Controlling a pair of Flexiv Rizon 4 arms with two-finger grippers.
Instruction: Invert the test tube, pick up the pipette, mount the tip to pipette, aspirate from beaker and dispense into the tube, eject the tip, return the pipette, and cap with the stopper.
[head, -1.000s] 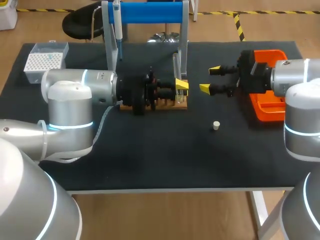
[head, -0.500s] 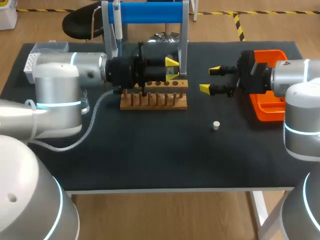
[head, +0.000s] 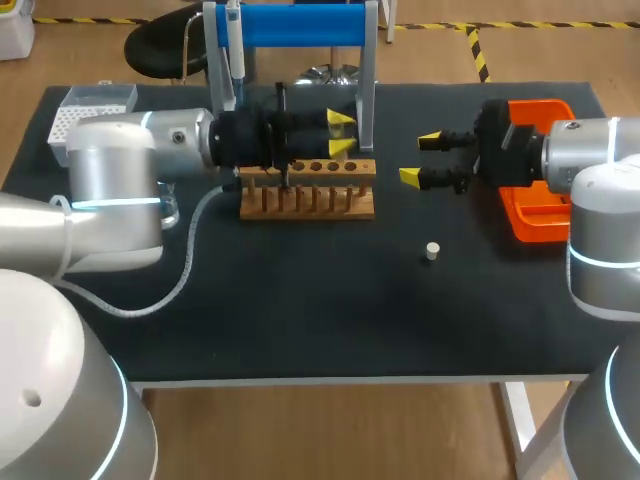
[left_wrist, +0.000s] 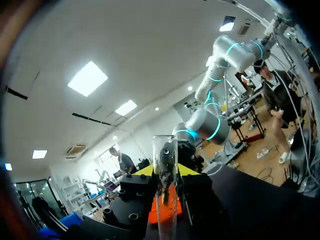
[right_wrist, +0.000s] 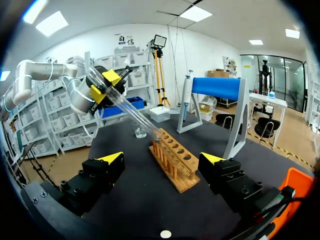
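Observation:
My left gripper (head: 340, 133) hovers above the wooden rack (head: 308, 190), shut on a clear test tube (left_wrist: 165, 160) that sticks out past its yellow tips. In the right wrist view the tube (right_wrist: 132, 112) slants from the left gripper (right_wrist: 107, 82) down toward the rack (right_wrist: 175, 157). My right gripper (head: 420, 158) stands open to the right of the rack, holding nothing. The pipette (head: 233, 50) hangs on the blue stand (head: 300, 25). A small white stopper (head: 432, 251) lies on the mat in front of the right gripper.
A tip box (head: 85, 115) sits at the back left. The glass beaker (right_wrist: 140, 132) stands left of the rack, partly hidden by my left arm in the head view. An orange tray (head: 535, 205) lies under my right wrist.
My left gripper has risen from the rack's right end with the tube and drawn back toward the stand, turning as it went. The right arm has not moved.

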